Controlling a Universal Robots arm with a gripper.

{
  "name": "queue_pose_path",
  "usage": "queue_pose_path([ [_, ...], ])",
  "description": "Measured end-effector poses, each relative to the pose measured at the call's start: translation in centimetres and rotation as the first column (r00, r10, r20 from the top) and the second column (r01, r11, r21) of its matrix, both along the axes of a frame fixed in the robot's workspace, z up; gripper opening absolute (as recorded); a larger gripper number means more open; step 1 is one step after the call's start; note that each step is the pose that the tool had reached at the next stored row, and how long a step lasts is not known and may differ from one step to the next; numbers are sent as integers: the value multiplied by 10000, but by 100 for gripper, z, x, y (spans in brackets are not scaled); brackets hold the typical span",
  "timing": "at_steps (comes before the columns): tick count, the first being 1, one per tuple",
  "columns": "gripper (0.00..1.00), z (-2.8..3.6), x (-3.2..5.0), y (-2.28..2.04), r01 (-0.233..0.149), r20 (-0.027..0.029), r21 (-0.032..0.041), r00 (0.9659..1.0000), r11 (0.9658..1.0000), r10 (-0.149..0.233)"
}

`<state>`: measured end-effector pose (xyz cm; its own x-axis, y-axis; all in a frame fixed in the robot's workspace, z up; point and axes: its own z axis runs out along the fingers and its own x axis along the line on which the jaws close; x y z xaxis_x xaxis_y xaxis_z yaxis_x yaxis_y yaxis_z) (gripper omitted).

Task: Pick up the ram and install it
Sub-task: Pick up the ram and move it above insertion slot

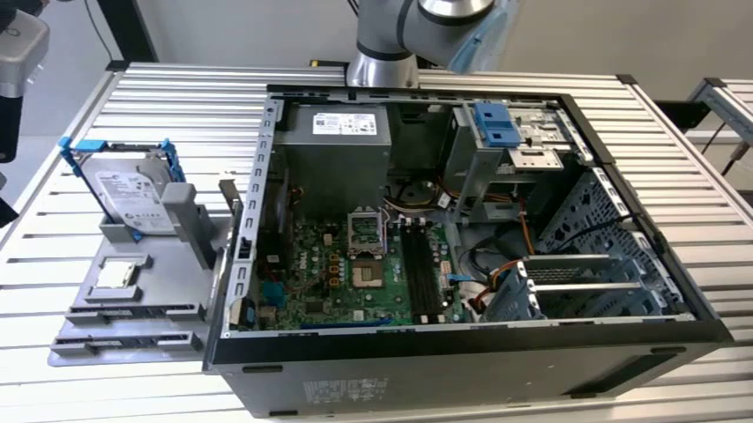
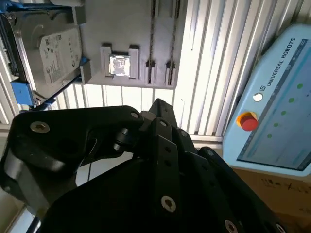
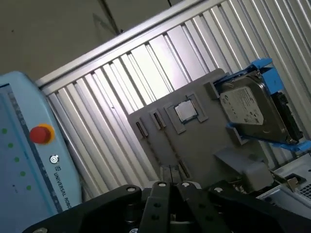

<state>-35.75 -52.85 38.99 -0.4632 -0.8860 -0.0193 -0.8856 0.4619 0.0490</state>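
Aloft, claw (image 3: 171, 184) pinched together, well clear of grey tray (image 3: 199, 141) ahead; silver chip (image 3: 185, 111) nearer than hard drive (image 3: 248, 109).

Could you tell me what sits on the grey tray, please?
A hard drive in a blue frame and a square silver chip; a grey bracket covers the drive's base.
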Motion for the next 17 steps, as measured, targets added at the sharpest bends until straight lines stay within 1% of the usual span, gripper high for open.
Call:
queue_pose_path([
  [3, 0, 0, 0, 0, -535, 0, 0, 9986, 9986, 535],
  [6, 0, 0, 0, 0, -1082, 0, 0, 9941, 9941, 1082],
  [8, 0, 0, 0, 0, -1472, 0, 0, 9891, 9891, 1472],
  [9, 0, 0, 1, 0, -1736, 0, 0, 9848, 9848, 1736],
  [10, 0, 0, 1, 0, -1917, 0, 0, 9815, 9815, 1917],
  [11, 0, 0, 1, 0, -2152, 0, 0, 9766, 9766, 2152],
  [12, 0, 1, 1, 0, -2282, -1, 0, 9736, 9736, 2282],
  [13, 0, 1, 0, 0, -2351, 0, 0, 9720, 9720, 2351],
  [17, 0, 0, 0, 0, -2410, -1, -1, 9705, 9705, 2410],
])
